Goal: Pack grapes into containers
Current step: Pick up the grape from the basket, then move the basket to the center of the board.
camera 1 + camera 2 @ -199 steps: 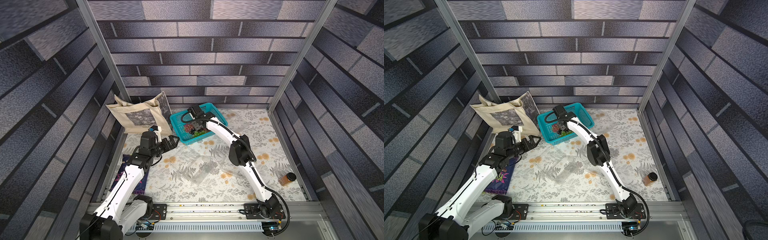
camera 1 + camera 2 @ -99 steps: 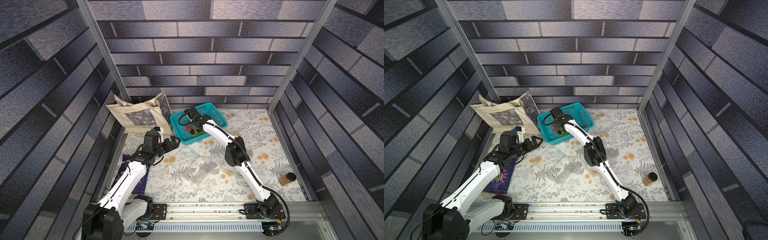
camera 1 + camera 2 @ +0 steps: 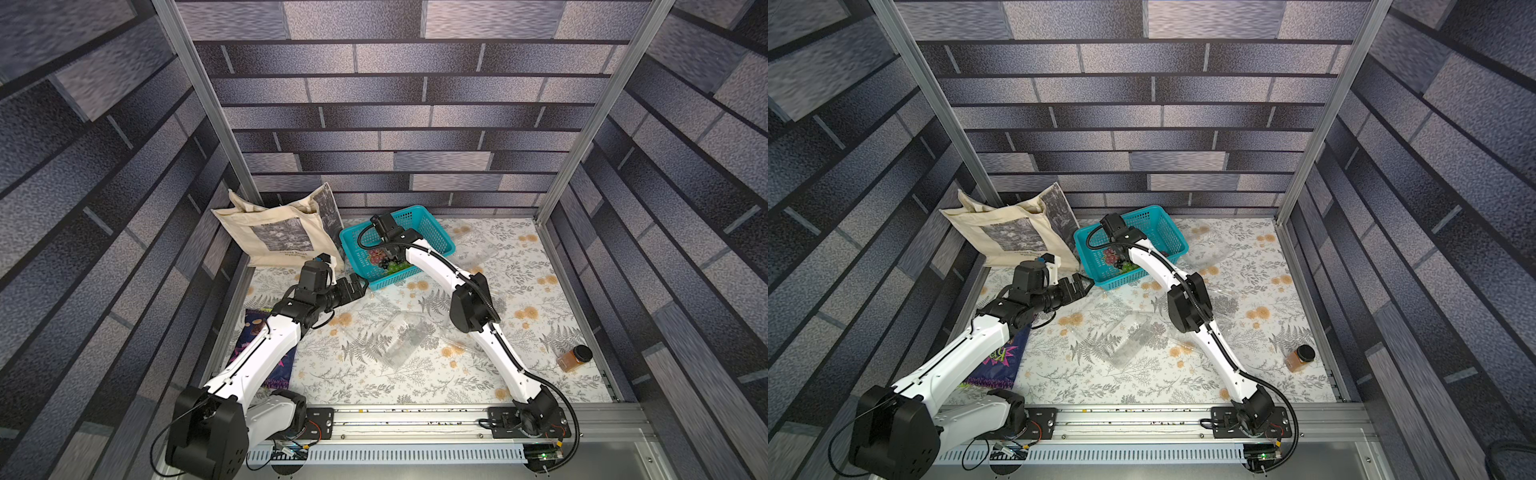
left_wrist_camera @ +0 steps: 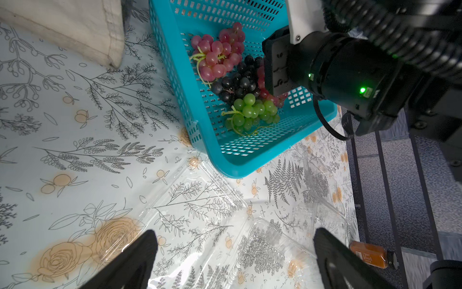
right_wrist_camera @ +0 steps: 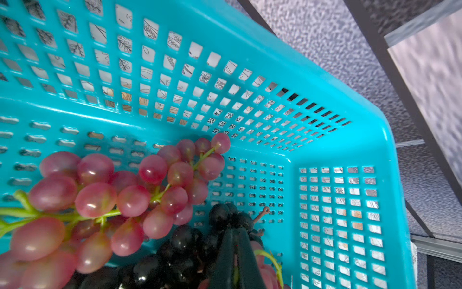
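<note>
Four bunches of grapes (image 3: pixel 384 262) lie in the teal basket (image 3: pixel 442 232): two red (image 4: pixel 217 52), one dark (image 4: pixel 240 82) and one green (image 4: pixel 252 112). My right gripper (image 5: pixel 235 250) reaches down into the basket (image 5: pixel 325 100) and is shut at the top of the dark bunch (image 5: pixel 180 250). A sliver of green stem and pink shows between its fingers. My left gripper (image 4: pixel 235 260) hovers open over a clear container (image 4: pixel 200 225) just outside the basket's near corner, holding nothing. Both top views show this open container (image 3: pixel 401 340) (image 3: pixel 1129 336) mid-table. Another container (image 3: pixel 473 245) lies right of the basket.
A beige tote bag (image 3: pixel 274 232) leans in the back left corner beside the basket. An amber jar (image 3: pixel 575 357) lies near the right wall. A colourful packet (image 3: pixel 257 332) sits under my left arm. Enclosure walls bound the table on three sides.
My right gripper has closed among the grapes in the basket after shifting slightly left. My left gripper has edged a little closer to the basket and stays open.
</note>
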Action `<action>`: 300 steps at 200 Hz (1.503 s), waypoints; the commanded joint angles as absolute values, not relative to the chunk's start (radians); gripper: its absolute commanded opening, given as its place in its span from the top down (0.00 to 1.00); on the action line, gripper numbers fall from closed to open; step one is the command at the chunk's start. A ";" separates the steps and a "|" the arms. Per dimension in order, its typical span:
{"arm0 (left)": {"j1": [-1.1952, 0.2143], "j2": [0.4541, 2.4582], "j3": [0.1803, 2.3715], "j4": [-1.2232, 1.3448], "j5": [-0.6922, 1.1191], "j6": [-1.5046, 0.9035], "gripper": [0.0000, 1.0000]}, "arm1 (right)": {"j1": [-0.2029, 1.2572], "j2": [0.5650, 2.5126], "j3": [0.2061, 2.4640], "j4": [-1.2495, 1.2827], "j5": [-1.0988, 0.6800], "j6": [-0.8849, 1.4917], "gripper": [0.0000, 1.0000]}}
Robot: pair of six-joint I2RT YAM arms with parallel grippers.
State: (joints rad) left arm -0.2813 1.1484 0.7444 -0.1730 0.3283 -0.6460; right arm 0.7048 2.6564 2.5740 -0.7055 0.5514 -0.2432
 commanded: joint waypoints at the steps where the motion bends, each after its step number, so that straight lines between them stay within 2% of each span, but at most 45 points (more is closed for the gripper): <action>1: -0.292 1.182 0.777 -0.136 0.325 -0.665 0.00 | 0.700 2.527 2.557 -0.741 0.537 -0.170 1.00; 66: -0.349 1.318 0.841 -0.059 0.325 -0.685 0.00 | 0.645 2.237 2.372 -0.804 0.438 0.010 1.00; 141: -0.360 1.496 0.926 0.025 0.305 -0.720 0.00 | 0.597 1.948 2.128 -0.797 0.394 0.063 1.00; 198: -0.358 1.628 1.051 0.035 0.273 -0.706 0.00 | 0.580 1.854 2.005 -0.762 0.353 0.080 1.00; 252: -0.347 1.797 1.292 -0.052 0.231 -0.651 0.00 | 0.572 1.805 1.955 -0.758 0.281 0.109 1.00; 300: -0.327 1.767 1.312 -0.192 0.228 -0.629 0.00 | 0.574 1.723 1.862 -0.754 0.169 0.155 1.00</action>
State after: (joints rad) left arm -0.3367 1.8221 1.2987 -0.0811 0.2493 -0.6746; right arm 0.5793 1.7924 1.9087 -0.7734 0.2470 0.1085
